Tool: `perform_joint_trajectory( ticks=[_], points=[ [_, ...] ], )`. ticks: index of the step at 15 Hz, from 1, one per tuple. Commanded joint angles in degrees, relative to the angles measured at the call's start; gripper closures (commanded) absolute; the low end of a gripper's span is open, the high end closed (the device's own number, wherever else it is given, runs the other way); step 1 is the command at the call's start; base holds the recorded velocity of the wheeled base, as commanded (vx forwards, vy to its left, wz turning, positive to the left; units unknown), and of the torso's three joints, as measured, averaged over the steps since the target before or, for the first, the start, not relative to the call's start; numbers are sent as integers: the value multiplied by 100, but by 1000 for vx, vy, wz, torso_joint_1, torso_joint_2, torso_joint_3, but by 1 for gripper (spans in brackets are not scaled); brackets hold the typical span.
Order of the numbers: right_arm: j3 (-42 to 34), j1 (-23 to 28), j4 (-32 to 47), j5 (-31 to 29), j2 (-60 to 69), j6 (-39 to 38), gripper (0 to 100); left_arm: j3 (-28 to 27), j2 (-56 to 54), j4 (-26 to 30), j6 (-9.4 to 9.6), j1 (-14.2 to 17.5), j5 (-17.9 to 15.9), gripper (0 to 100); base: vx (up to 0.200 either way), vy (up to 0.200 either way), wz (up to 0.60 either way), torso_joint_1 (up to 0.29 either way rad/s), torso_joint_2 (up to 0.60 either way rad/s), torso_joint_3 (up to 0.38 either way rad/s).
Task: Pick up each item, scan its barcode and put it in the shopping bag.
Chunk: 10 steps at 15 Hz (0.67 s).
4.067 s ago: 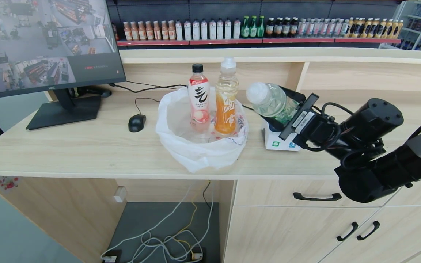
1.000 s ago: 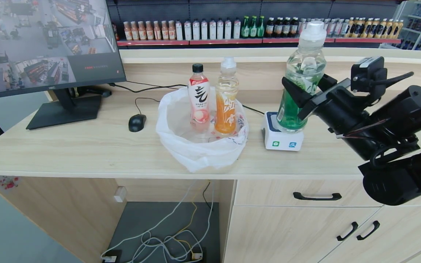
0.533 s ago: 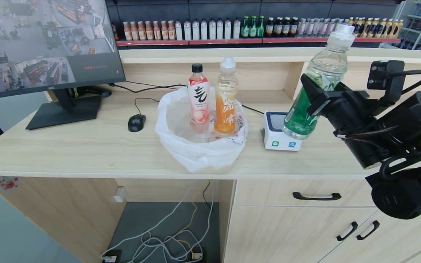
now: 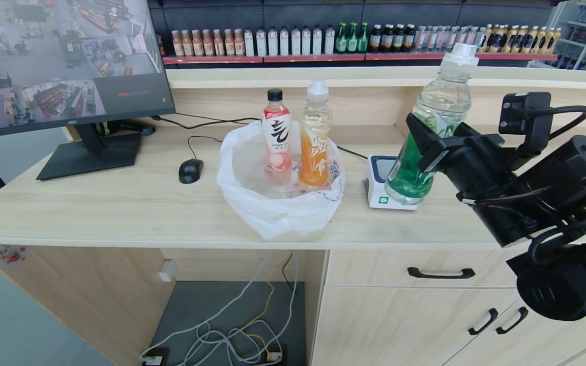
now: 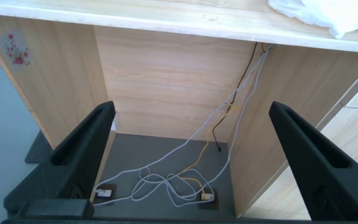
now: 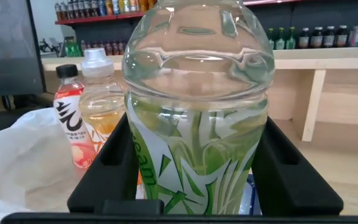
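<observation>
So, over the wooden counter [image 4: 120, 203] — drink shelves [image 4: 354, 57] behind — right end effector [image 4: 433, 138] clamps the green bottle [image 4: 411, 175].

The clear bottle [image 4: 440, 109] wears a green, leaf-patterned label [image 4: 410, 173]. The white bag [image 4: 272, 216] holds a pink bottle [image 4: 277, 140] and a seemingly orange bottle [image 4: 314, 147].

Light wood counter [image 4: 120, 203]; places given from right gripper [image 4: 428, 127] fingers [image 4: 417, 133].
- White scanner [image 4: 379, 195]: on counter just below fingers, slightly to their left.
- White shopping bag [image 4: 272, 213]: next leftward, near scanner, not touching it.
- Black mouse [image 4: 191, 171]: beyond bag, thin cable [image 4: 191, 142] trailing rearward.
- Black monitor stand [image 4: 92, 152]: farthest from fingers, counter's left rear.
</observation>
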<state>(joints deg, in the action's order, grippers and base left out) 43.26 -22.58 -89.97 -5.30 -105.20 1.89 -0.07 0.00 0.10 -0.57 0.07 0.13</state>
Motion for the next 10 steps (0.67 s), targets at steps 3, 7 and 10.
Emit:
perform_joint_trajectory(
  ticks=[3,7,10],
  points=[
    [165,-107,-3,3,-88,-4,100,7,0,-1,-13,1,4,0,0,200,0,4,1,1],
    [261,-221,-3,3,-105,-4,100,-1,0,-1,-13,1,4,0,0,200,0,6,2,2],
    [402,-212,-3,12,-114,-4,100,-1,0,-1,-4,1,4,0,0,200,0,-1,1,5]
  ],
)
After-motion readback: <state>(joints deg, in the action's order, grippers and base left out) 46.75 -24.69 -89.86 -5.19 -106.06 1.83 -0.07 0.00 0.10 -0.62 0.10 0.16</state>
